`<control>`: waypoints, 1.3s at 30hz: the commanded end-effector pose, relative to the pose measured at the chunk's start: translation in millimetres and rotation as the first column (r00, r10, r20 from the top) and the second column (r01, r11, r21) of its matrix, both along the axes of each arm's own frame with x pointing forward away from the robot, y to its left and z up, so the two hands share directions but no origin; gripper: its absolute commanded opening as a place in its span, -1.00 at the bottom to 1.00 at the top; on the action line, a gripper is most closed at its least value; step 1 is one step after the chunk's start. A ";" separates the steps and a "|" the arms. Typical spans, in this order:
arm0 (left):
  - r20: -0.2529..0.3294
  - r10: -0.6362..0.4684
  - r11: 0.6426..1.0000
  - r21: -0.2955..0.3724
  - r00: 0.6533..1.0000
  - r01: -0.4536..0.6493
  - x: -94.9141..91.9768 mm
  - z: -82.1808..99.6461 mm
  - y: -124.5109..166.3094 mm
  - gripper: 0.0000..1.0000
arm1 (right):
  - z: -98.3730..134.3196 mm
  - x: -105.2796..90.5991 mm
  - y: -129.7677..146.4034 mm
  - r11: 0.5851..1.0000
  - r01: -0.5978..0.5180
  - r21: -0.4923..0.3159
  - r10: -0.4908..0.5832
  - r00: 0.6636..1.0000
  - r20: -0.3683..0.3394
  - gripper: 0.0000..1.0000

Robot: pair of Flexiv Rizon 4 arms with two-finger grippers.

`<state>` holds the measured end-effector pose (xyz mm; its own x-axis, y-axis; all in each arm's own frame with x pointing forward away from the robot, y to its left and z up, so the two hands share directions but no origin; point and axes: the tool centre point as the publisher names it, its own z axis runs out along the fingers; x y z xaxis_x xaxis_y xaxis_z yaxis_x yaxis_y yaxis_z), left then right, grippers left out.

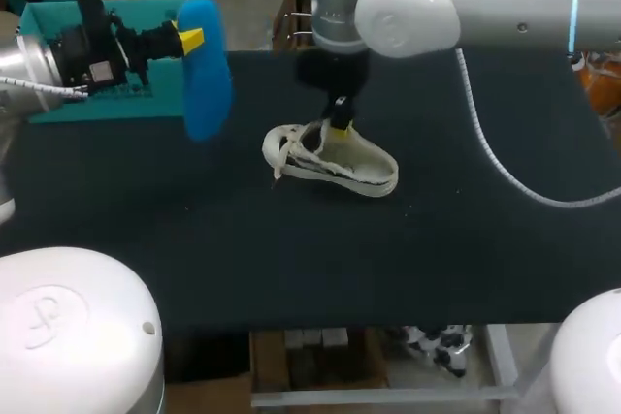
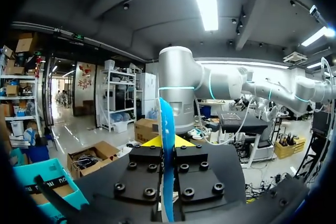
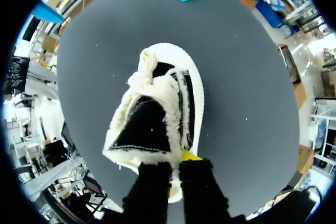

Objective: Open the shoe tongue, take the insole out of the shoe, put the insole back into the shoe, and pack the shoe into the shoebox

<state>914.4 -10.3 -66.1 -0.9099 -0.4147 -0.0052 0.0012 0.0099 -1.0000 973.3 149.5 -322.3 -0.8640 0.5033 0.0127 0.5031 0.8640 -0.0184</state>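
The insole (image 1: 206, 70) is out of the shoe (image 1: 335, 160). It hangs in the air over the far left of the table (image 1: 291, 259), just in front of the teal box (image 1: 87, 109) and well apart from the shoe. I judge the first half done: the tongue is opened and the insole pulled out. What is left is sliding the insole back in and packing the shoe into the box.

The left gripper (image 2: 168, 141) is clenched on the insole, which shows edge-on between its yellow tips. The right gripper (image 3: 173, 163) is down on the shoe at mid-table. Its fingers stand close together with the white rim of the shoe's opening between them, so it appears to pinch the shoe there and steady it.
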 end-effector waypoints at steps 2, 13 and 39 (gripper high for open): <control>0.045 -0.179 0.984 0.009 0.983 0.179 21.0 3.1 -20.1 -1.00 | 11.2 -22.1 -9.1 0.978 0.179 0.110 -0.185 0.982 0.048 -1.00; 0.120 -0.393 0.919 0.028 0.912 0.392 43.0 8.2 -56.7 -1.00 | 7.6 -56.8 -4.3 0.823 0.499 0.272 -0.527 0.849 0.037 -1.00; 0.081 -0.501 0.866 0.050 0.862 0.498 79.9 -8.7 -81.6 -1.00 | -22.1 -73.3 -17.1 0.653 0.654 0.383 -0.707 0.707 -0.001 1.00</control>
<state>990.1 -92.9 -70.8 -0.9945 0.0286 -0.1012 0.1017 0.0178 -0.9947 902.2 136.4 -342.6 -0.2849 0.9376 0.1991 0.9439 0.2383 0.2285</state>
